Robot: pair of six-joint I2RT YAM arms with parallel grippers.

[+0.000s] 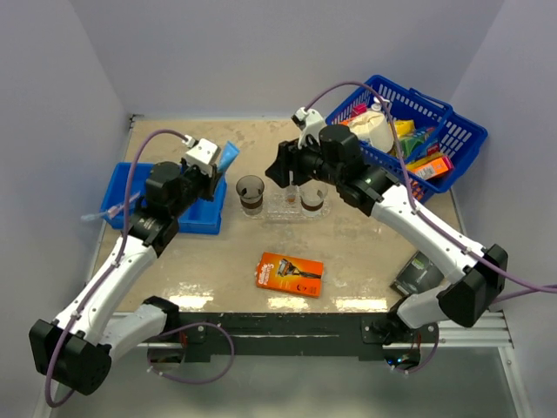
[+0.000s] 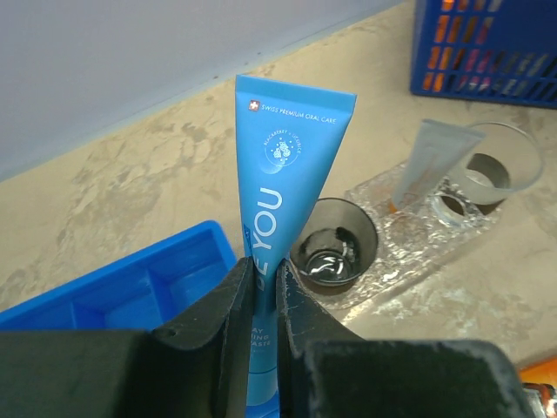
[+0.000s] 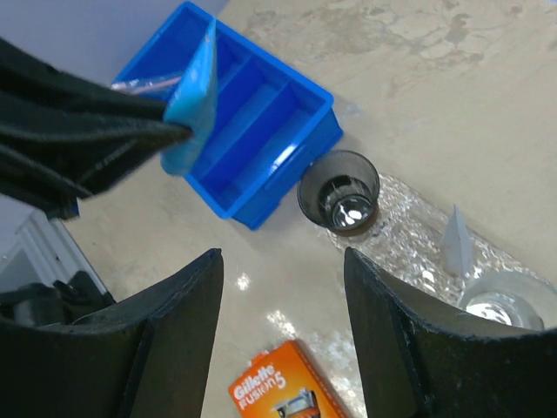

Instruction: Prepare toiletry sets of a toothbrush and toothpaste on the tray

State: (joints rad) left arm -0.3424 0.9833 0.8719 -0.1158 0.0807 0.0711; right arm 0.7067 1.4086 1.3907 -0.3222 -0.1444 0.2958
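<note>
The left hand [image 2: 264, 287] grips a blue toothpaste tube [image 2: 283, 165] above the table [image 2: 130, 183], the right hand [image 3: 280, 257] hovers open near the tray [image 2: 409, 252] — one pale tube [image 2: 424, 161] stands on it, sets seemingly unfinished

Table [image 1: 365, 252]: tray [image 1: 278, 215], bin [image 1: 122, 185], razor pack [image 1: 290, 273]

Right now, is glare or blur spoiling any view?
Top external: sharp, with bright glare patches on the table near its edge. Left wrist: toothpaste print crisp, left fingers soft. Right wrist: left fingers and the held toothpaste blurred, tray glints.
</note>
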